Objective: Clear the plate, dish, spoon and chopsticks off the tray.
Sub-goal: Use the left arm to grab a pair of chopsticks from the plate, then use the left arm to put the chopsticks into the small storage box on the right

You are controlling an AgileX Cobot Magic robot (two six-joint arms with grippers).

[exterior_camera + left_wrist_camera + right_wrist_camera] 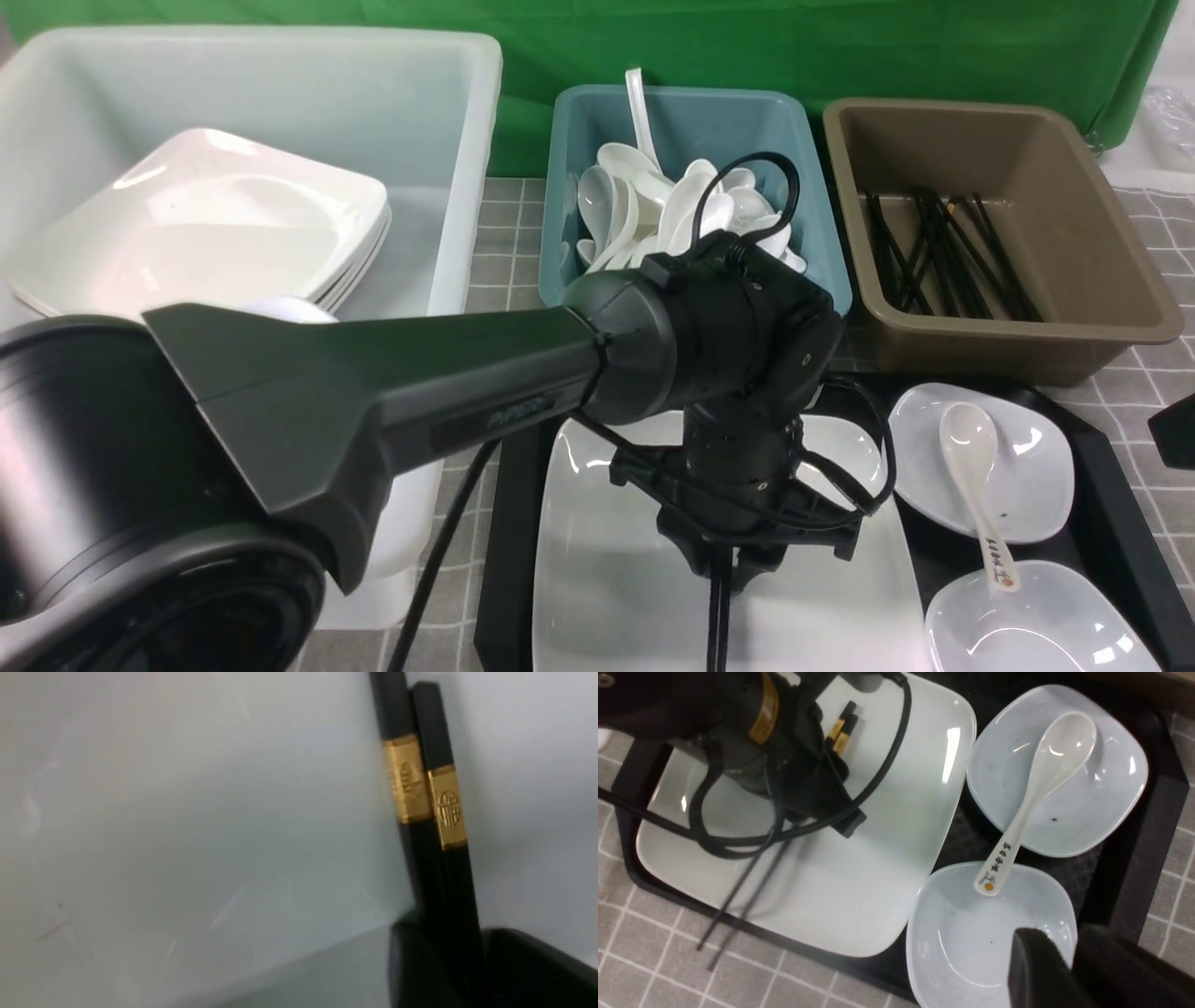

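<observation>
The large white plate (pixel 607 579) lies on the left of the black tray (pixel 1111 485). My left gripper (pixel 448 952) is closing on the black chopsticks (pixel 444 812), whose gold bands show just past the fingers, above the plate (pixel 878 868). The chopsticks (pixel 747 891) slant down past the tray's edge. Two small white dishes (pixel 1101 798) (pixel 962 942) sit on the right of the tray (pixel 1148 826). The white spoon (pixel 1031 798) lies across both of them. My right gripper (pixel 1071 961) is part open and empty above the nearer dish's corner.
A white tub (pixel 280 42) at the back left holds stacked square plates. A teal bin (pixel 709 121) holds several spoons. A brown bin (pixel 934 149) holds several black chopsticks. The left arm (pixel 373 392) blocks much of the front view. The cloth is grey checked.
</observation>
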